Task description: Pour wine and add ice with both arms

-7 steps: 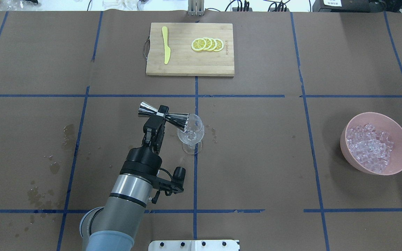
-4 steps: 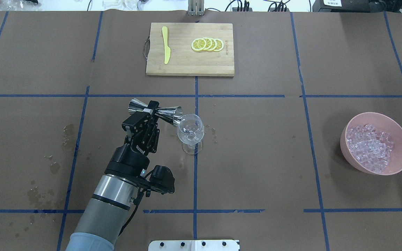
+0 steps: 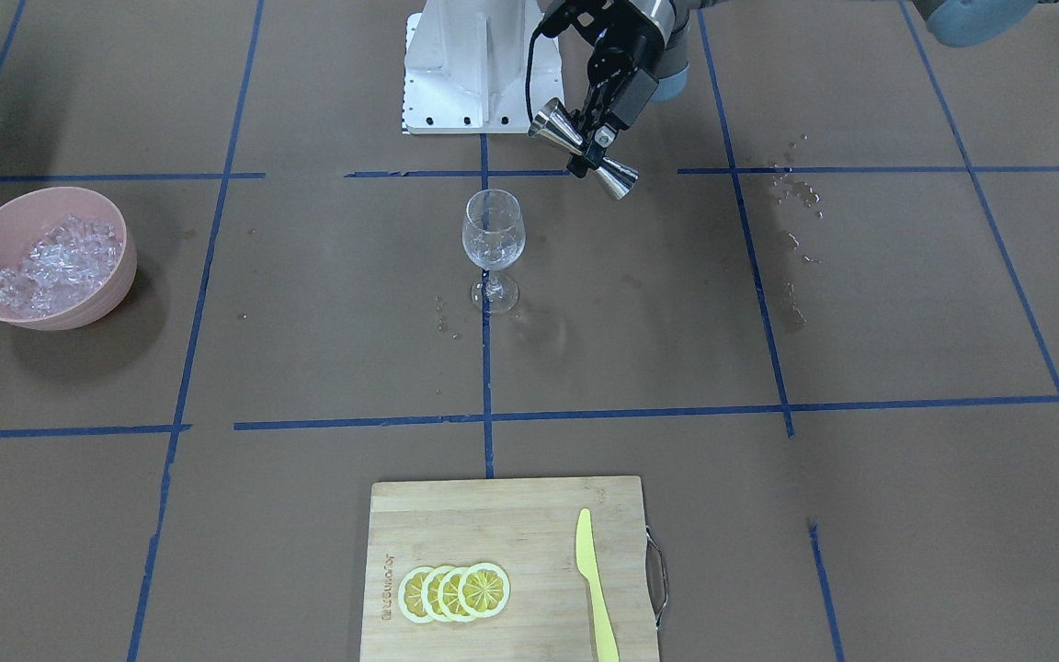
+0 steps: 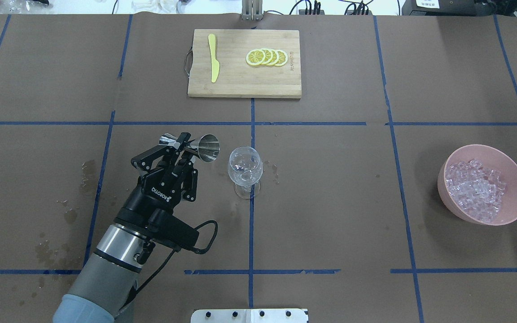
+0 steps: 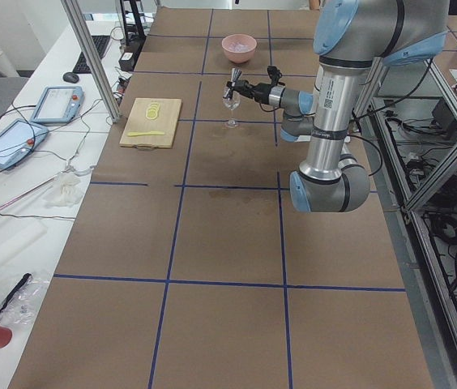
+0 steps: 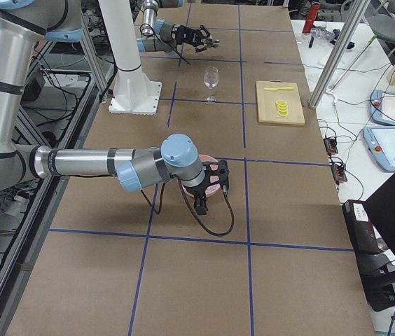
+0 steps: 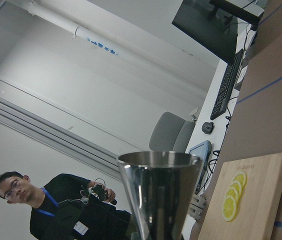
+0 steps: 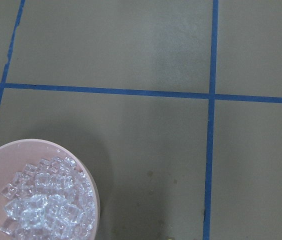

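**Steel measure tipped beside the glass**

The left end effector [image 4: 183, 146] pinches a shiny, hourglass-shaped steel measuring cup [image 4: 208, 147] at its narrow waist. The cup lies tipped on its side, with its mouth toward the clear stemmed wine glass [image 4: 245, 167] just to its right, not touching. The ice [image 4: 477, 188], in glossy clear chunks, fills a smooth pink bowl [image 4: 516, 177] far right on the desk [image 4: 330, 202]. Only the right side view shows the right end effector [image 6: 217, 178], at that bowl; it is empty, but I cannot tell whether it is open. The left wrist view alone shows a person [image 7: 71, 215].
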